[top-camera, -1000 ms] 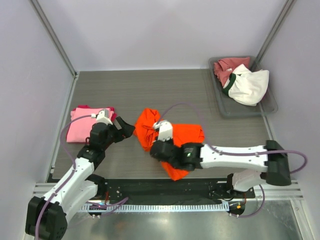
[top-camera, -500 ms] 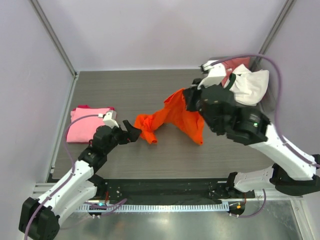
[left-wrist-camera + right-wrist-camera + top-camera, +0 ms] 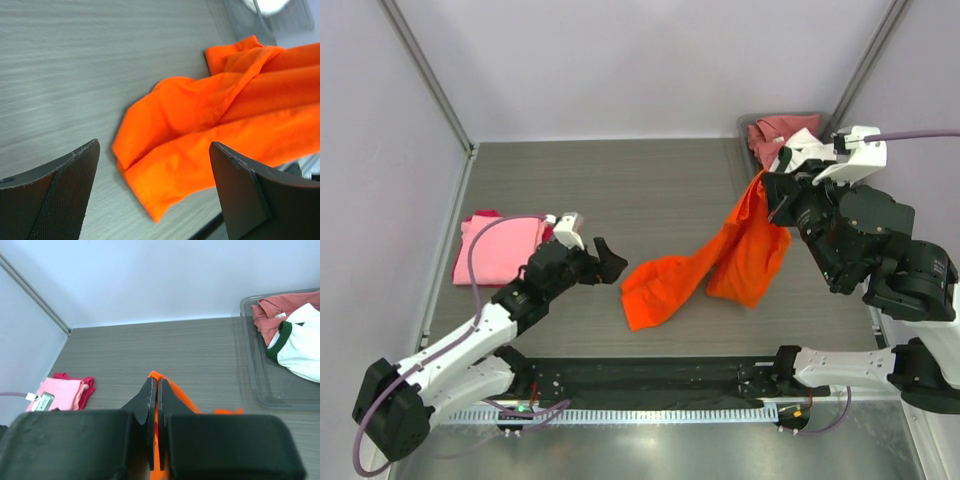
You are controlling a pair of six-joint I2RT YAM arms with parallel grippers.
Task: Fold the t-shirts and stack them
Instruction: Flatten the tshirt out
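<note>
Orange t-shirt was soft matt cloth, falling in smooth creases; pink t-shirt was matt cloth likewise. Table was matt grey with a fine wood-like grain; tray was translucent grey plastic, faintly glossy. Left gripper had matt black plastic fingers, one pad finely dimpled.

Holding orange t-shirt aloft in right tool near tabletop's right edge, with spread left tool beside trailing end

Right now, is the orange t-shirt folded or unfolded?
Unfolded. The orange t-shirt hangs in a long crumpled strip from the shut right gripper, and its lower end lies bunched on the table.
</note>
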